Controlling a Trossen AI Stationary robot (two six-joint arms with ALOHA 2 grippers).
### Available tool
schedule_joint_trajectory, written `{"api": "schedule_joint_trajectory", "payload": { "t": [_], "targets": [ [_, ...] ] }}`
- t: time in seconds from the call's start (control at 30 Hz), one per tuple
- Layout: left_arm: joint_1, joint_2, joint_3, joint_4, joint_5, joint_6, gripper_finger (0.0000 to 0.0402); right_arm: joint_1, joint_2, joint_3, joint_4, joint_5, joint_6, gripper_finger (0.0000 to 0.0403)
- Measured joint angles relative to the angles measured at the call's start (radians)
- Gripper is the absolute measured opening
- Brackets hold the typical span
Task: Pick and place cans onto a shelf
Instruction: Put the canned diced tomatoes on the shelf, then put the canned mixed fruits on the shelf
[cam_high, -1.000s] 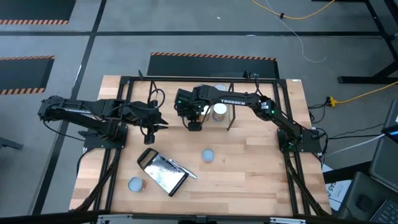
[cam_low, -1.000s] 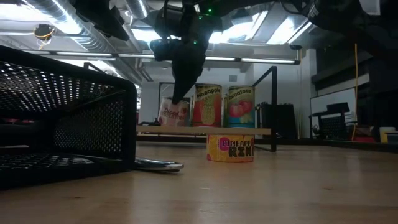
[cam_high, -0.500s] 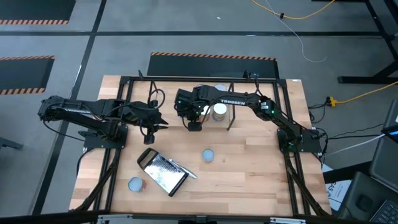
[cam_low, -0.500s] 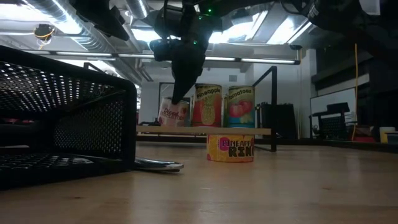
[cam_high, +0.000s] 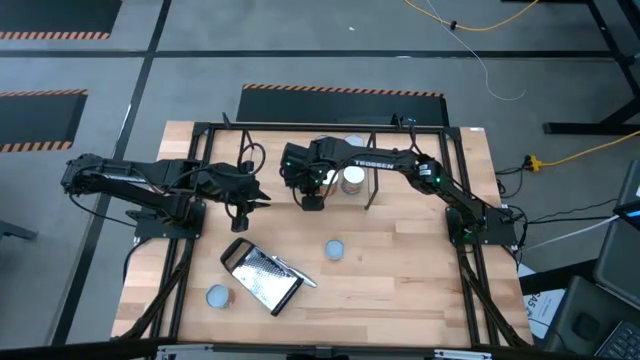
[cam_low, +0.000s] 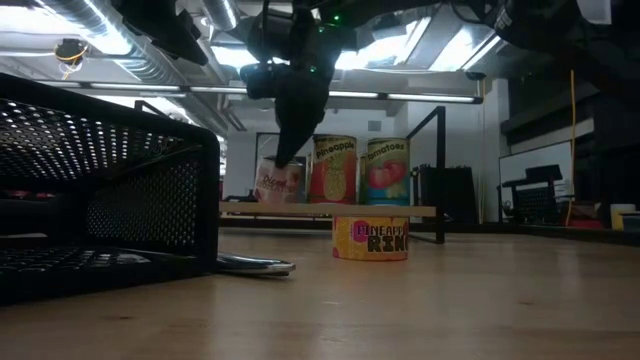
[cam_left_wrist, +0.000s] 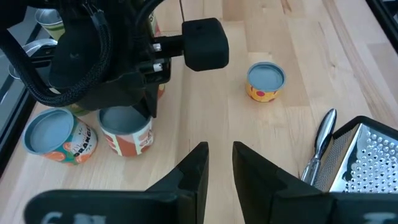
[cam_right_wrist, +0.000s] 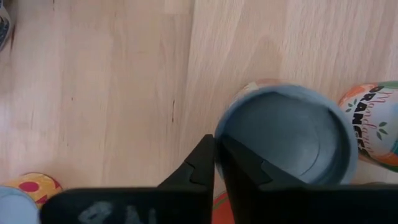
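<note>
high view, left end effector (cam_high: 252, 201): hangs over the tabletop (cam_high: 420, 290), left of the other arm's tip.
high view, right end effector (cam_high: 312, 199): reaches in from the right and covers the can below it; a cream-topped can (cam_high: 352, 178) stands just beside it.
high view, loose cans: a centre can (cam_high: 335, 249) and a corner can (cam_high: 217, 296) stand upright on the tabletop, tops up, with the grater (cam_high: 262, 275) lying between them.
low view, shelf (cam_low: 300, 210): its wooden board carries three upright cans in a row: a peach-labelled can (cam_low: 270, 185), a pineapple can (cam_low: 335, 170) and a tomato can (cam_low: 385, 170).
low view, right end effector: comes down from above onto the peach-labelled can.
low view, centre can: on the tabletop in front of the shelf, long axis vertical.
left wrist view, left end effector: fingers apart, nothing between them.
left wrist view, peach-labelled can: upright under the other arm's tip, an orange-labelled can (cam_left_wrist: 59, 134) just beside it.
right wrist view, right end effector: its tip sits at the rim of the peach-labelled can's blue-grey top; I cannot tell whether it is clamped or apart.
</note>
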Motion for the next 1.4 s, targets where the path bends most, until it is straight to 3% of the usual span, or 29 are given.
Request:
{"api": "schedule_joint_trajectory", "payload": {
  "t": [0.23,1.13,1.4],
  "targets": [
    [0.0,0.0,0.0,0.0,0.0,0.0,0.0066,0.0,0.001,0.0,0.0,0.001,0.0,0.0054],
    [0.0,0.0,0.0,0.0,0.0,0.0,0.0066,0.0,0.001,0.002,0.0,0.034,0.0,0.0055],
    [0.0,0.0,0.0,0.0,0.0,0.0,0.0066,0.0,0.0,0.056,-0.005,0.044,0.0,0.0055]
  ]
}}
